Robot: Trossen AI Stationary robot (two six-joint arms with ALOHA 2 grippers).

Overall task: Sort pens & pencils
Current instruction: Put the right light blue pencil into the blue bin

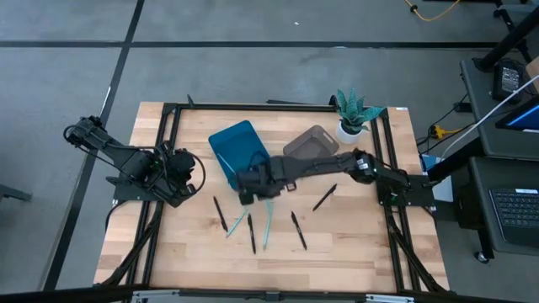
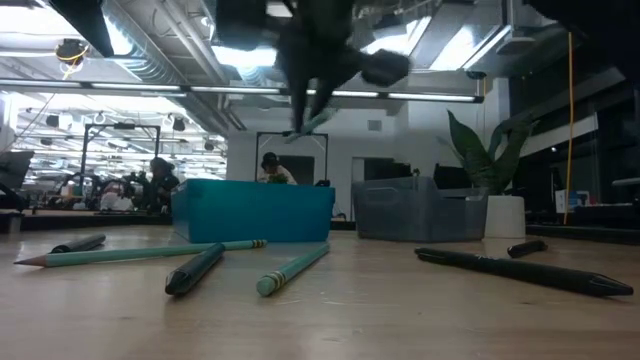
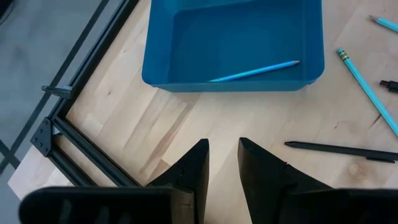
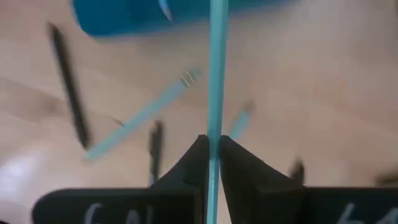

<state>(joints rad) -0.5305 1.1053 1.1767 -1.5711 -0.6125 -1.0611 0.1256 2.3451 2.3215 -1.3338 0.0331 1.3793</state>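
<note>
While pinching slim light-blue pencil (image 4: pixel 216 74) in right hand (image 4: pixel 212 152) short of blue plastic bin (image 1: pixel 238 150), risks dropping it on wooden surface (image 1: pixel 354 244).

Blue bin (image 1: pixel 239 150), grey bin (image 1: pixel 310 141) and plant pot (image 1: pixel 351 128) crowd the tabletop's (image 1: pixel 362 244) far side. Loose black and light blue sticks (image 1: pixel 252 231) clutter the middle; the near right corner is open wood.

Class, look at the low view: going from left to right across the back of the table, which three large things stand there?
blue bin → grey bin → potted plant
</note>
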